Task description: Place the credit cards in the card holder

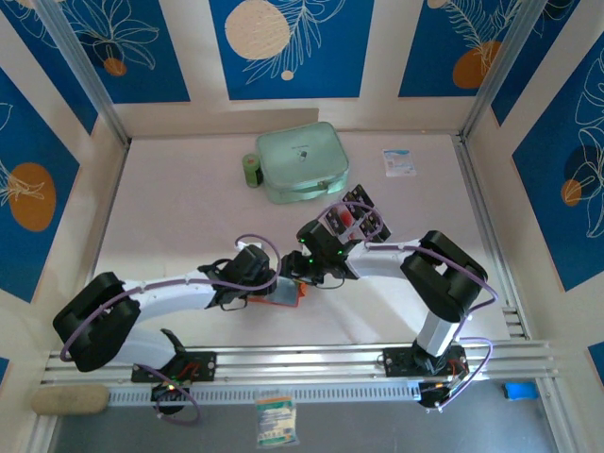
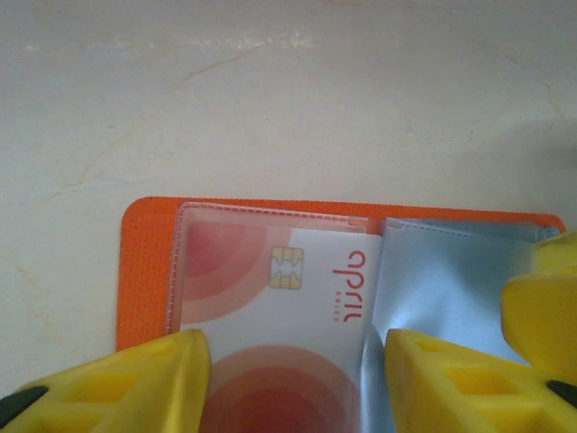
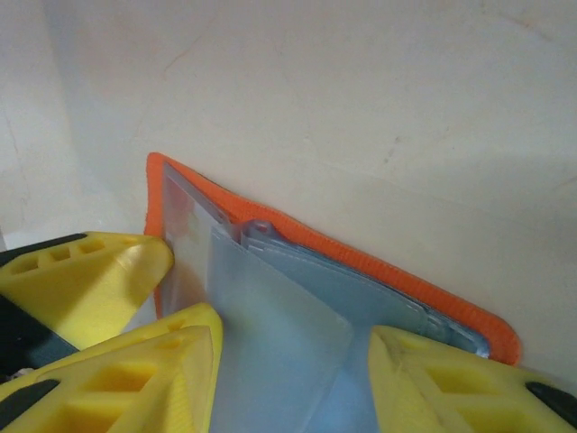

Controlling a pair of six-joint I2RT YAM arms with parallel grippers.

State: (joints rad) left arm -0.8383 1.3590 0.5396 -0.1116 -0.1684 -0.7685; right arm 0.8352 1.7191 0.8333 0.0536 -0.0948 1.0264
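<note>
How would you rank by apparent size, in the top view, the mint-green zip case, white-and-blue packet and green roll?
1. mint-green zip case.
2. white-and-blue packet.
3. green roll.

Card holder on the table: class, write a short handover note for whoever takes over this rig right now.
Left gripper: open, over the opened card holder.
Right gripper: open, straddling a clear sleeve of the holder.
Done: one card sits in the left pocket.
Left: what look like further cards lie beyond the right arm, to be loaded.
</note>
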